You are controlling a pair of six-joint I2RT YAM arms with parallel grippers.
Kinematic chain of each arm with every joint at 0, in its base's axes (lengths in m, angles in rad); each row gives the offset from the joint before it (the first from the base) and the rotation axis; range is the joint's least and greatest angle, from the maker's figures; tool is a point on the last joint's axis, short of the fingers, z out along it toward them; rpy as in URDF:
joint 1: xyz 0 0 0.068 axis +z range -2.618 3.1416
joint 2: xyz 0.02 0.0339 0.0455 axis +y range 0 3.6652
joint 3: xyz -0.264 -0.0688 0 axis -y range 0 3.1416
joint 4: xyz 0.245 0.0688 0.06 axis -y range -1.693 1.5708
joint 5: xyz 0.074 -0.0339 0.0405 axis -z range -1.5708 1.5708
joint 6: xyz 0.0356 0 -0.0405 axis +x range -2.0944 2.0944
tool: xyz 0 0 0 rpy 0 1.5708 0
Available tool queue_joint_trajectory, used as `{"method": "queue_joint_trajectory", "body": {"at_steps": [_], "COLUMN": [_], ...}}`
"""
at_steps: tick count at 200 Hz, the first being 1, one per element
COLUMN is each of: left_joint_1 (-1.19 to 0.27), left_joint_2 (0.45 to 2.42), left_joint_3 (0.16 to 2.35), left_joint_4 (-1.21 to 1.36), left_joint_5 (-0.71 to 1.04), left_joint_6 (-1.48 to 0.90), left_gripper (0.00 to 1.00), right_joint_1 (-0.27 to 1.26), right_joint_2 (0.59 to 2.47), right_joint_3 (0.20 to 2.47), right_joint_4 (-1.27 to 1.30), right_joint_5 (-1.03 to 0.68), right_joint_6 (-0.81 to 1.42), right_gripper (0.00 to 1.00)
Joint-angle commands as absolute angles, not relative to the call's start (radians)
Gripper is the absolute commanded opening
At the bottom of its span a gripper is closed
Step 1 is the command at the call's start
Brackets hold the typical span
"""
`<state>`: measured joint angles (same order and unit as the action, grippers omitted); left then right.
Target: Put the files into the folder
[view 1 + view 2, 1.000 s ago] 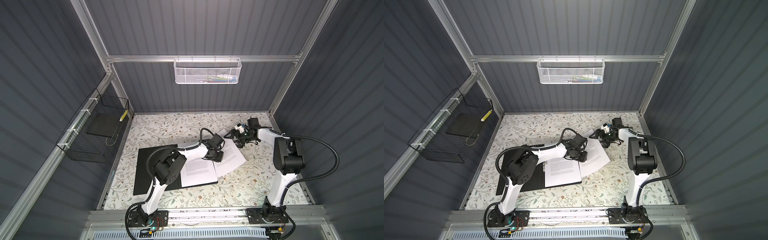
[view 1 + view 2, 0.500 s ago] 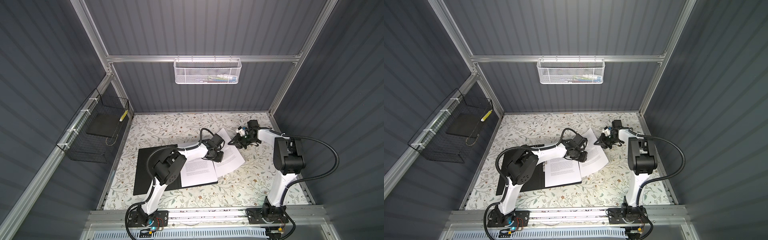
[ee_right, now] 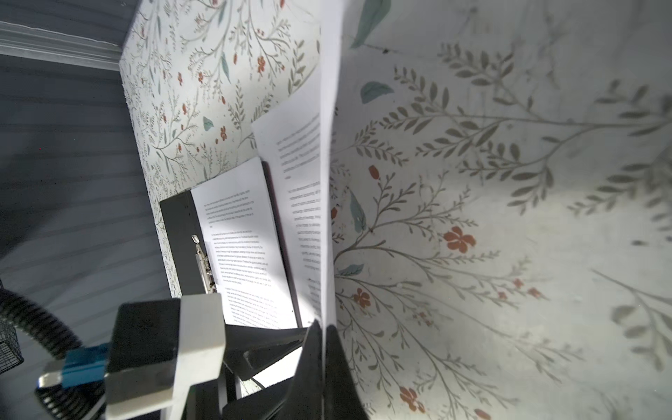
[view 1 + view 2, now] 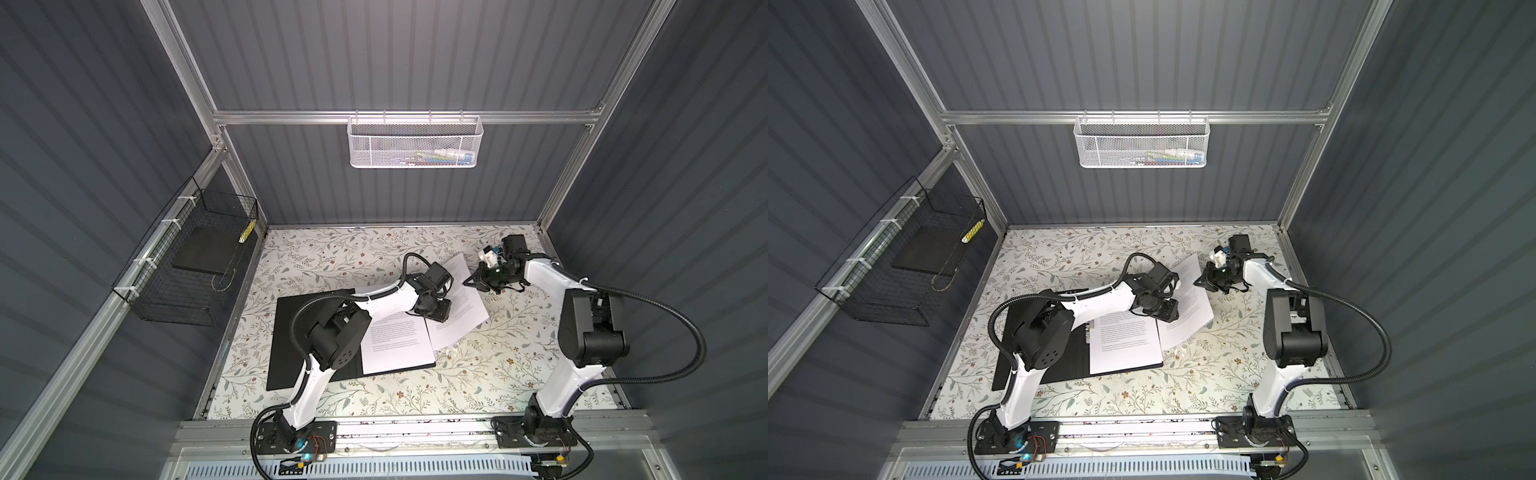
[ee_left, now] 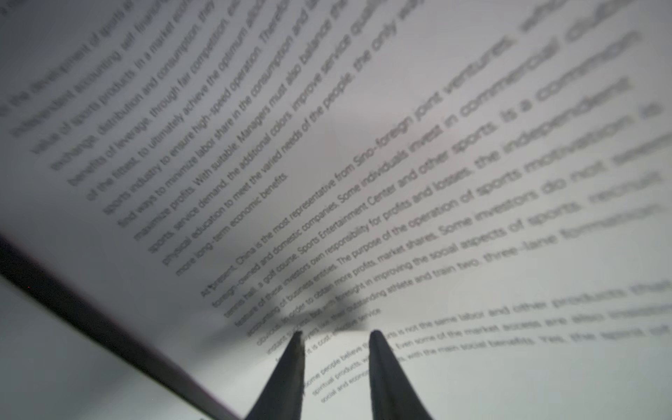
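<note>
Two printed sheets and one folder (image 4: 286,324) lie on the flower-patterned table (image 4: 478,374). The folder is spread open and flat, a thin matt black rectangle with its spine running from front to back. A slim metal clip (image 3: 203,262) is fixed along that spine. On the folder's right leaf a filed sheet (image 4: 399,349) is laid flat, smooth white paper with dense blocks of small black text, its long axis roughly parallel to the spine.

Just past the folder's far right corner the left gripper (image 4: 436,311) is held low over paper. In the left wrist view its two tapered dark fingers (image 5: 378,363) are parted by a narrow gap with nothing between them; whether the tips touch the page cannot be told.

Right of the folder a loose sheet (image 4: 461,307) of the same printed paper is set askew, its long axis slanted to the spine and one corner pointed towards the back. Its outer edge, the one away from the folder, is raised off the table and pinched between the closed fingers of the right gripper (image 3: 323,325).
</note>
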<state>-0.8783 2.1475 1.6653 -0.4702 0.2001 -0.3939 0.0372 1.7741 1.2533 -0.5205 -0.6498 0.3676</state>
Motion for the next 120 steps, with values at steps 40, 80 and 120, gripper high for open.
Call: {"method": "queue_joint_trajectory", "body": {"at_steps": [40,80,120], "left_joint_1": [-0.883,-0.883,-0.883], "left_joint_2": [1.818,1.566,1.232], "left_joint_3": [1.613,1.385,1.057], "left_joint_4": [-0.425,-0.424,-0.33], "left_joint_5": [0.116,-0.1,-0.288], "left_joint_6": [-0.349,-0.285,-0.222], "left_gripper": [0.45,0.54,0.91], "right_joint_1": [0.025,0.036,0.121], "right_joint_2": [1.57,1.443,1.38], "right_joint_3": [1.251,1.258,1.313], "right_joint_4": [-0.642,-0.692,-0.723], "right_joint_5": [-0.577,-0.569,-0.542], "right_joint_6": [0.367,0.39,0.451], "right_gripper": [0.0,0.0,0.06]}}
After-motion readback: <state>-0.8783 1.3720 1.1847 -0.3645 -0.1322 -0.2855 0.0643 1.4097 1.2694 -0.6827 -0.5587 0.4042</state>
